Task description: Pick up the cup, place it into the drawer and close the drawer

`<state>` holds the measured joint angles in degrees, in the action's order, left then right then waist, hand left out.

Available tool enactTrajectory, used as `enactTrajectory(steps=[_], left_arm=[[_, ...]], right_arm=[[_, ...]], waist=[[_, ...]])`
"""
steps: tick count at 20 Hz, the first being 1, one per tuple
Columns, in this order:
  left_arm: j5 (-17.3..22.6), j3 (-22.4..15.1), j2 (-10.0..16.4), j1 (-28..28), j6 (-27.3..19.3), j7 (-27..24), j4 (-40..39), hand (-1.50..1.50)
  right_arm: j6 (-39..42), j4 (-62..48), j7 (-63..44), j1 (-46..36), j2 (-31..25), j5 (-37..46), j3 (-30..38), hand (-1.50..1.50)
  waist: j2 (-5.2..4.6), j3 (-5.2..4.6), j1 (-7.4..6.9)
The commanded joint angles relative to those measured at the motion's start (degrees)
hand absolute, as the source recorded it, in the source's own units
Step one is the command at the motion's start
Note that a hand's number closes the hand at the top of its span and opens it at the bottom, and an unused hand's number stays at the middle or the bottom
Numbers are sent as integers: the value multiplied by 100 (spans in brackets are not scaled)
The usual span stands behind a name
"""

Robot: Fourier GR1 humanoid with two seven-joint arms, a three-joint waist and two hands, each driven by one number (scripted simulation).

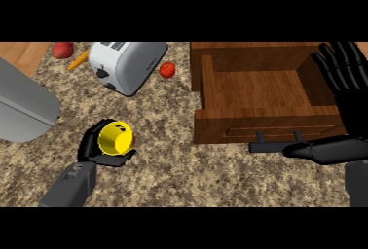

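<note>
Counter point(179, 175) of speckled brown stone fills most of what we see from the head view. Toward its lower left, our left hand point(92, 148) shows at the end of a grey forearm point(68, 187) and is curled round the cup point(116, 137), fingers behind and under it. The cup is yellow and tipped so that its open mouth faces up toward us; we cannot tell whether it touches the stone or is lifted off it. It is well apart from the drawer point(266, 127), which stands pulled open at the upper right: a wooden box with a wooden floor and a front panel facing us. Just below that panel runs the dark handle point(271, 147), a bar on two short posts. Our right hand point(352, 109) shows along the drawer's right wall, fingers point(343, 61) straight, spread and pointing away from us over the wall's far corner. Its thumb point(316, 150) stretches left beneath the front panel, the tip at the handle's right end; whether it touches the bar we cannot tell.

Across the top, a silver toaster point(129, 65) stands at a slant, beyond the cup. A round red fruit point(167, 70) sits just beside its right side, between toaster and drawer. Left of the toaster we see an orange carrot point(78, 61) and a darker red piece point(63, 49) near the far edge. A large grey rounded thing point(25, 104) takes the left edge.
</note>
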<state>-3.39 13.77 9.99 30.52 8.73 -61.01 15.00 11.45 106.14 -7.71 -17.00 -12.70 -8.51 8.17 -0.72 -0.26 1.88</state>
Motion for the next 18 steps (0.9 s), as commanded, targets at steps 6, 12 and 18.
enactTrajectory(steps=[6, 12, 18], left_arm=[[779, 932, -192, -198, -563, -1119, 200, 150], [694, 529, -179, 496, 371, -289, 759, 150], [634, 162, -679, 1199, -291, 569, 1681, 150]], right_arm=[[53, 40, 110, 224, 3, 44, 0, -150], [-7, -22, -84, 19, -132, 77, 115, -150], [71, -103, 301, 395, 32, 105, 73, -150]], waist=[[17, 7, -56], [74, 22, -162], [112, 36, -224]])
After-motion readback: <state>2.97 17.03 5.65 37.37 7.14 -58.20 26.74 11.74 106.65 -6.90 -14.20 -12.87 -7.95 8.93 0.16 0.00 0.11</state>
